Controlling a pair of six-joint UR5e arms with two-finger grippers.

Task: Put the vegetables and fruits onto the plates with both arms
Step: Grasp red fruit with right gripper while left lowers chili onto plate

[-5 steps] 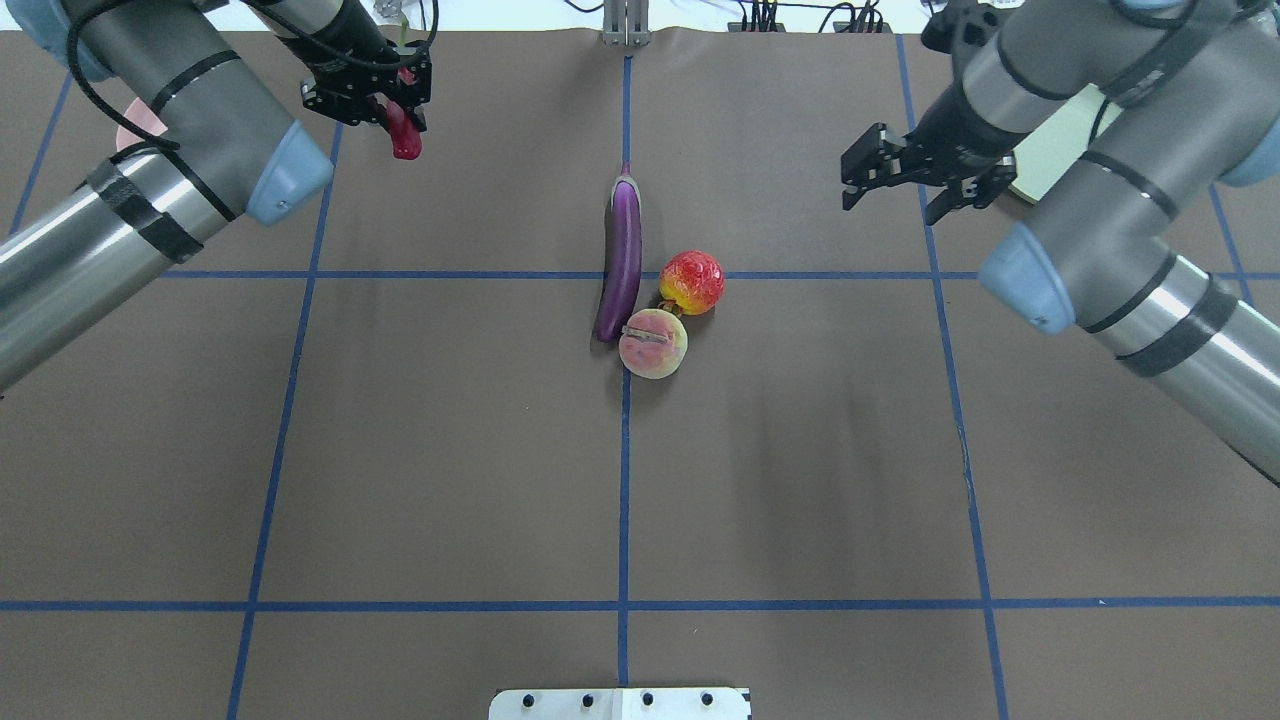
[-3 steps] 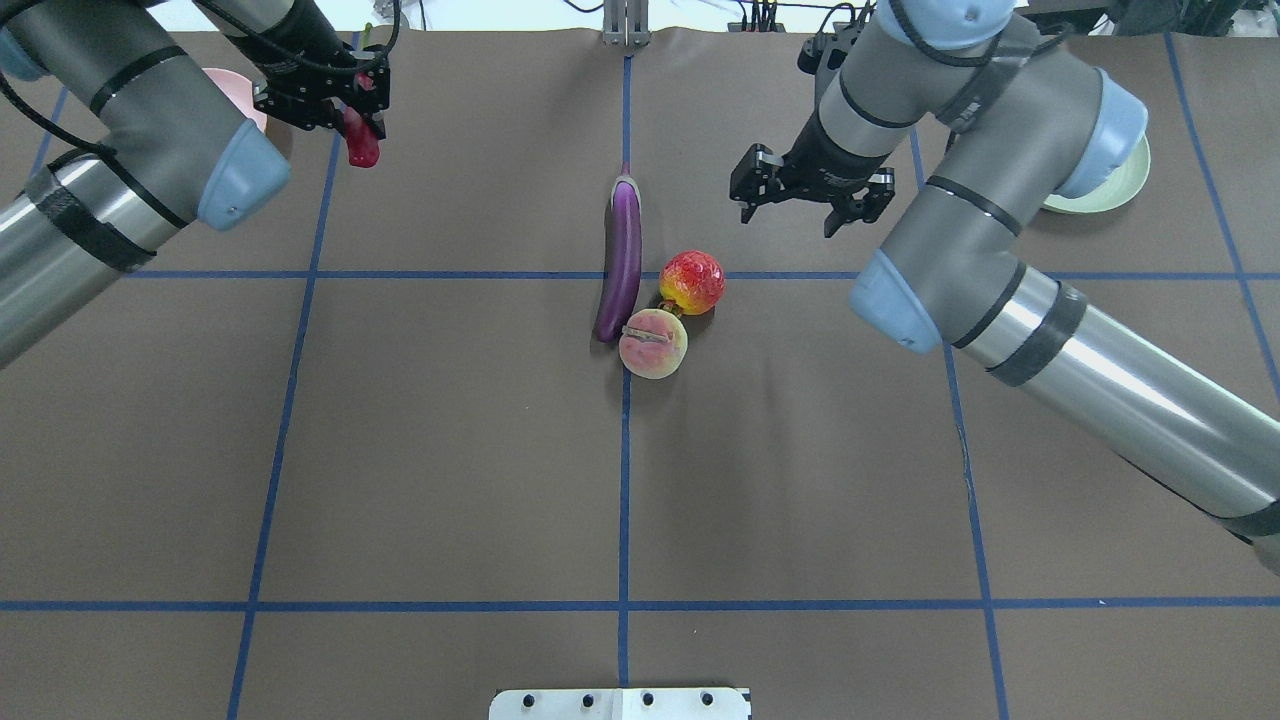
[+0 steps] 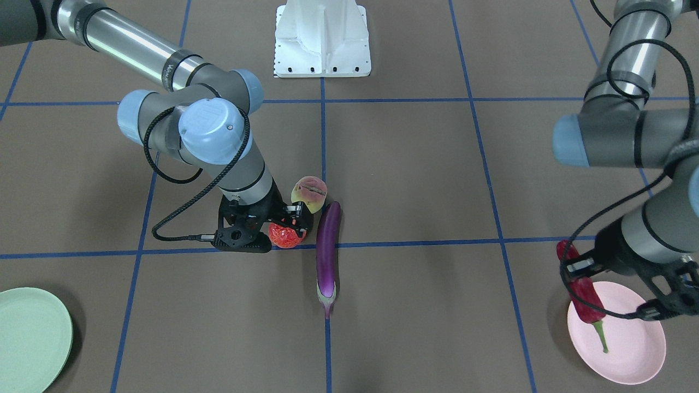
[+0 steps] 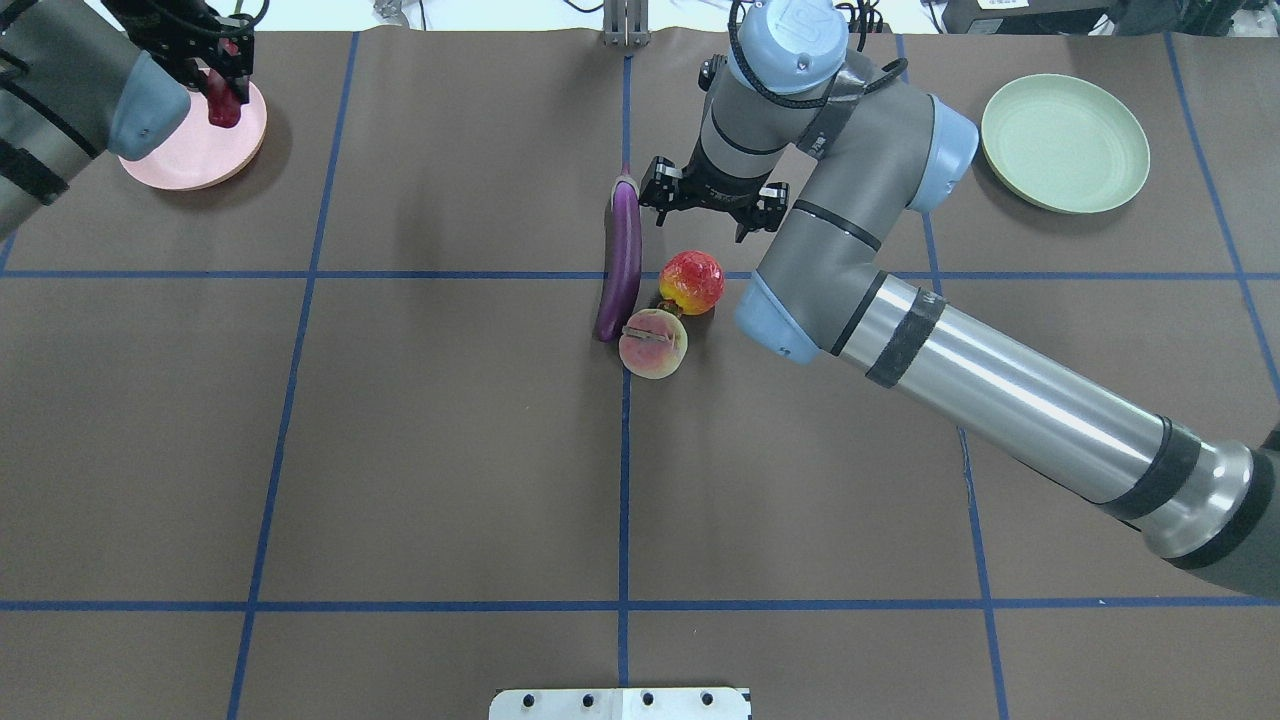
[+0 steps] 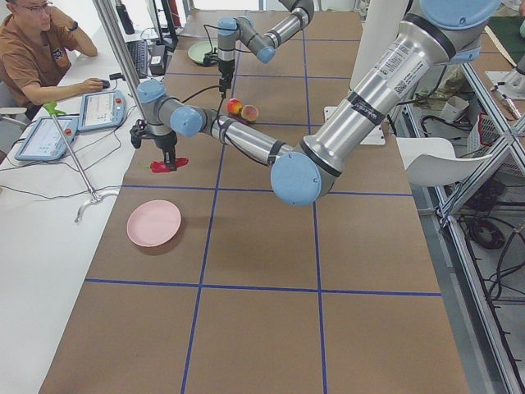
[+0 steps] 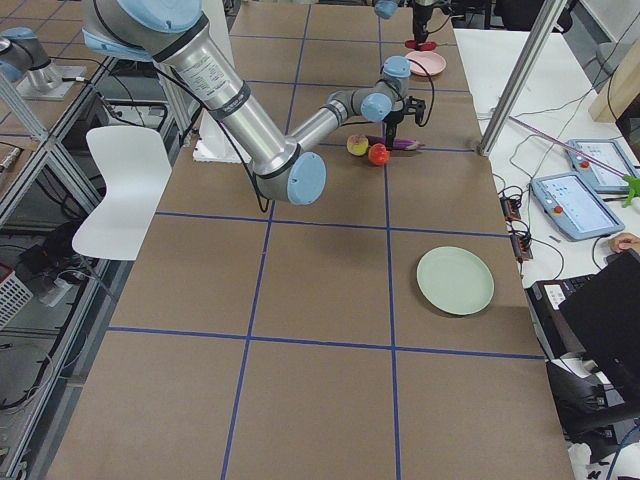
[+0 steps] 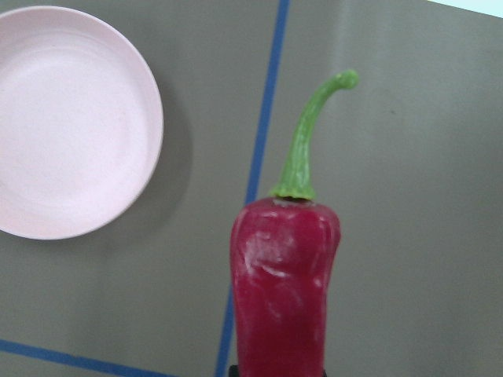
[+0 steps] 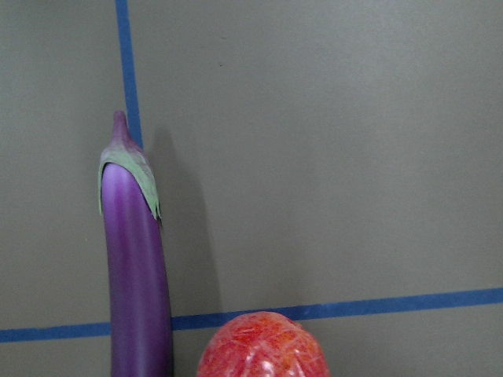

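The left pincer (image 3: 580,273) pinches the chili (image 3: 584,299) near the pink plate (image 4: 175,160) at the counter's far-left corner. The right pincer (image 4: 708,212), spread, hangs by the red fruit (image 4: 691,282) mid-counter. The fruit looks round, glossy and probably slippery, so it is best gripped across its widest girth.

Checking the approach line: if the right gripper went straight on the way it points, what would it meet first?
Probably the red-orange fruit, low and central in the wrist view, with the open right gripper above it. Depth is unclear, so it could reach bare table just beside the fruit.
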